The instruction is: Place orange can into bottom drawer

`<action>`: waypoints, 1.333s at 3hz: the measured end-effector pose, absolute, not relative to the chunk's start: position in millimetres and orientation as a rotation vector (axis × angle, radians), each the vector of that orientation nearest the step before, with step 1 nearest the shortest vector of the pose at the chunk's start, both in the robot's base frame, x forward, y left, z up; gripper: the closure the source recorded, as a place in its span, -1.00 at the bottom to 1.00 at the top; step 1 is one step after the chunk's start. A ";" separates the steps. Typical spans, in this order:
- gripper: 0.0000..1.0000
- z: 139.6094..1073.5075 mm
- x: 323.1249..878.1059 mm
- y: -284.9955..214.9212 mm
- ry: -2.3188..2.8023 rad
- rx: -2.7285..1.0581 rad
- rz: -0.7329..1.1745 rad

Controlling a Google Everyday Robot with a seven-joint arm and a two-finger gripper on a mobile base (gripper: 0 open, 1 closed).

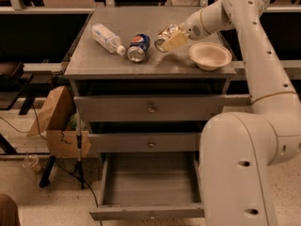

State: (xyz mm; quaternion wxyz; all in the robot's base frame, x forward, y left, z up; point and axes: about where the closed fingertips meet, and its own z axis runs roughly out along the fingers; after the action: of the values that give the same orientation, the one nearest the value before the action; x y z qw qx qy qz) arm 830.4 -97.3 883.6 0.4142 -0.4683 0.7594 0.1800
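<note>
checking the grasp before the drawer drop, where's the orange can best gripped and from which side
Across the middle of its side wall, coming from the right. The orange can is tilted with its silver top toward the front left, so the body is what faces the arm. The hand is there, over the cabinet top between the Pepsi can and the bowl, shut on the can.

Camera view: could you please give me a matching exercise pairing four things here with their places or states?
1 orange can
2 Pepsi can
3 clear plastic bottle
4 bottom drawer

A pulled open
B lying leftmost on the cabinet top
C held tilted in the claw, over the top
D lying on its side, centre of top

Pairs: 1-C, 2-D, 3-B, 4-A
</note>
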 end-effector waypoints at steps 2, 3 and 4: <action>1.00 989.0 776.5 -151.4 1.846 -1.082 0.289; 1.00 1012.0 715.1 -162.5 1.862 -1.124 0.223; 1.00 1012.9 660.8 -182.6 1.889 -1.187 0.173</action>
State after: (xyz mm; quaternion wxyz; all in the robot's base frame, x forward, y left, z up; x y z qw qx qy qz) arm 660.8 -182.6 1012.9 0.4365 -0.4773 0.7595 0.0697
